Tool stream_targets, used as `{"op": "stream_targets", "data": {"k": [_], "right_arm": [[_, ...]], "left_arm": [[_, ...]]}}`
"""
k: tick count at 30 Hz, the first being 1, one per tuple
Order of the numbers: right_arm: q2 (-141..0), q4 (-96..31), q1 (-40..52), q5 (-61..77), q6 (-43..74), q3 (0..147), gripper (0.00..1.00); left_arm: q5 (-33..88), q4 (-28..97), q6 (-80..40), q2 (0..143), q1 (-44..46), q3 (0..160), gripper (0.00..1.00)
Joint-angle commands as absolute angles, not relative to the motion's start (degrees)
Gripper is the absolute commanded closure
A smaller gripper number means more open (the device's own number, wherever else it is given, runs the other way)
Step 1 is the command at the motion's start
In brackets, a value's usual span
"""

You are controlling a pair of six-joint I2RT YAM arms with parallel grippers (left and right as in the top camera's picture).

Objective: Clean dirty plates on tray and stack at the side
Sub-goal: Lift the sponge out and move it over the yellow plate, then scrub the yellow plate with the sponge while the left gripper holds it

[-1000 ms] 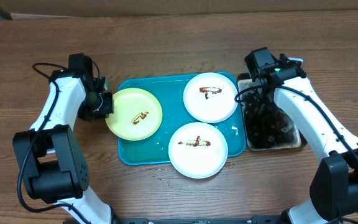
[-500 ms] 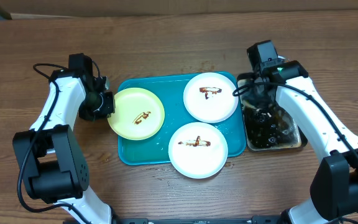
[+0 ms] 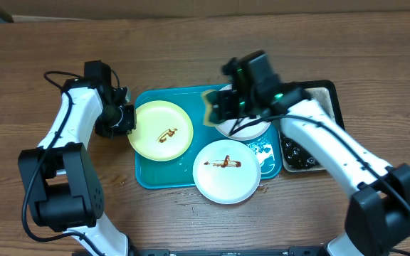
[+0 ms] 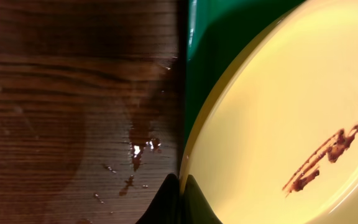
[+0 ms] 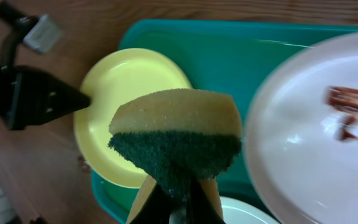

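Plates [image 3: 226, 173], stiff, light, probably slippery, lie on the tray [image 3: 148, 171] mid-frame, best held by the rim, where the left gripper [image 4: 180, 194] pinches the yellow plate [image 3: 164, 131], the right gripper [image 5: 173, 186] pinching a sponge [image 5: 176, 124].

- A robotics lab bench is showing itself: a white-and-black jointed left robot arm [image 3: 68, 131] and a matching right robot arm [image 3: 333, 149] are standing at a brown wood-grain table [image 3: 191, 50].
- Loose black cables [image 3: 51, 73] are looping off the arms.
- A large teal-blue rectangular plastic tray [image 3: 151, 172] and a black-rimmed rectangular basin [image 3: 326, 85] are sitting directly on the wood.
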State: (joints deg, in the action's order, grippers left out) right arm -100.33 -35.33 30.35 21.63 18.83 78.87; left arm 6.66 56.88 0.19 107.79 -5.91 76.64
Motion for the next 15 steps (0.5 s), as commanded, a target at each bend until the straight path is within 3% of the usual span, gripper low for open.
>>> {"op": "stream_targets", "data": {"k": [1,15], "right_arm": [[-103.53,-32.45,34.59,23.22,18.20,79.85,0.96],[-111.42,-21.63,45.47,12.38,18.15,79.85,0.96]], "left_arm": [[7.60,56.97,1.26,106.59,-4.51,77.62,0.96],[7.57,57.23,0.84,106.59,-2.11,77.62,0.96]]}}
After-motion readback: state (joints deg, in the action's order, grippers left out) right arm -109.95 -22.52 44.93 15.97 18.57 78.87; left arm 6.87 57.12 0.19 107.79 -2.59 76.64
